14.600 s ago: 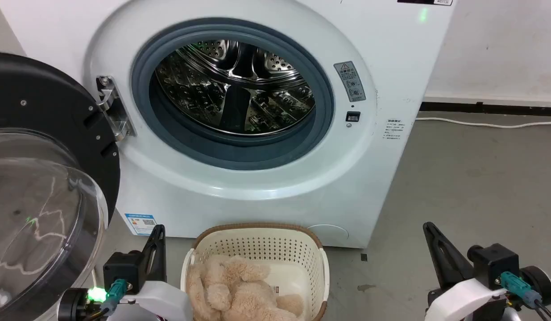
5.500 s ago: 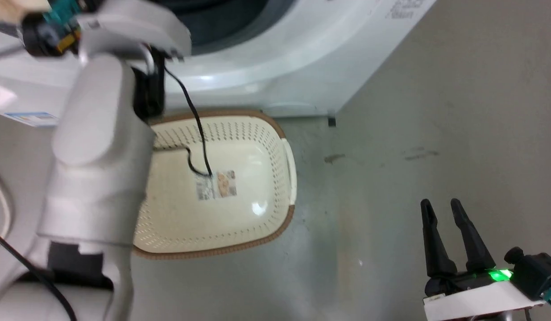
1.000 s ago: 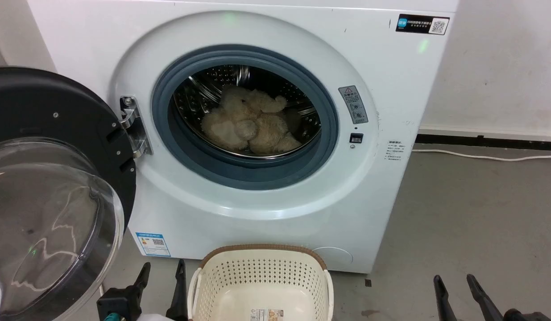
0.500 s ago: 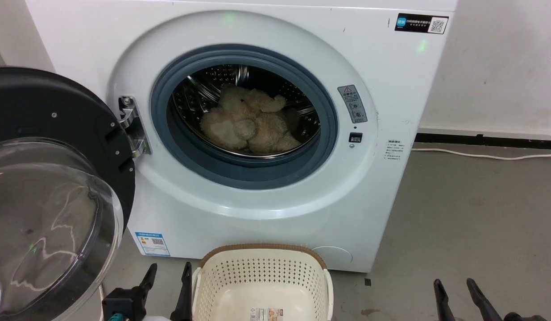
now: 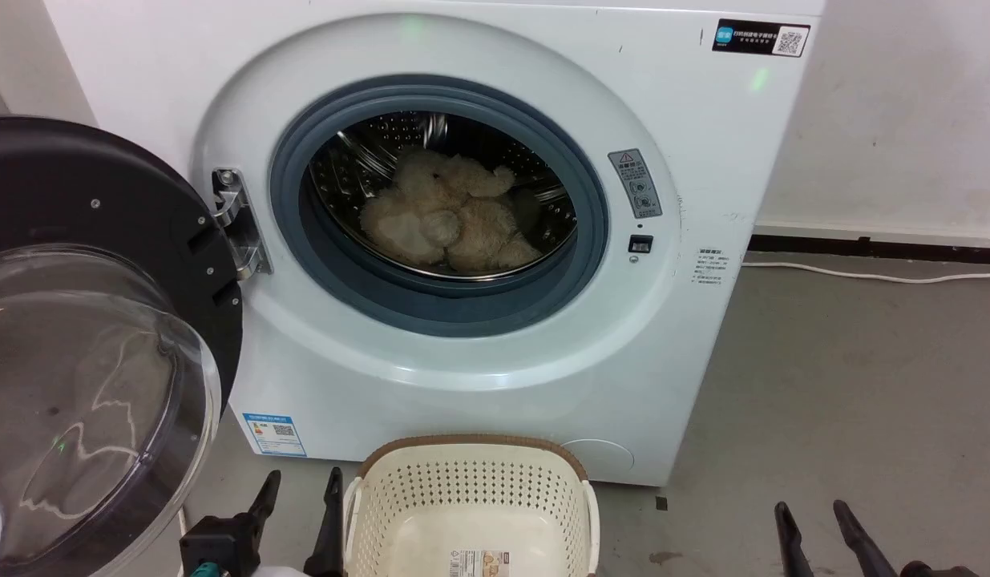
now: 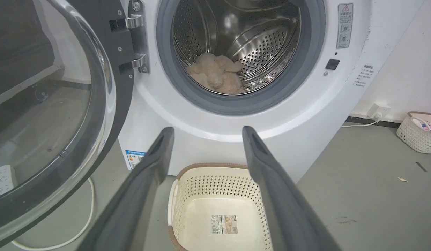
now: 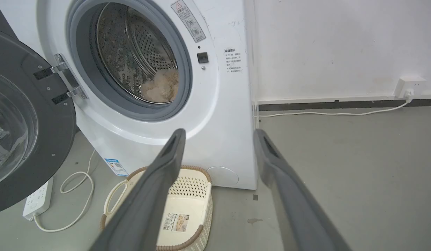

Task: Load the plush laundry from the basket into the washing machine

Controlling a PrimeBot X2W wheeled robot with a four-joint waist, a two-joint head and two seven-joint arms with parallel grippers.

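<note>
Toy: shaggy, cream-beige, rounded limbs bunched together. It lies on the bottom of the steel drum, behind the grey ring of the washer.

Edges and room, left to right:
- Door hangs open on its hinge, with a black frame and a clear dome. Its lower edge comes near the left gripper.
- Left gripper: jaws spread wide, nothing between them, just beside the left rim of the basket.
- Basket stands on the floor close to the washer's front, its bare bottom showing a label.
- Right gripper: jaws wide, holding nothing, well apart from the basket over open grey floor.

Around:
- Power strip with a looped white cord lies under the door.
- A white cable runs along the wall base right of the washer.
- A second basket sits far right by the wall.
</note>
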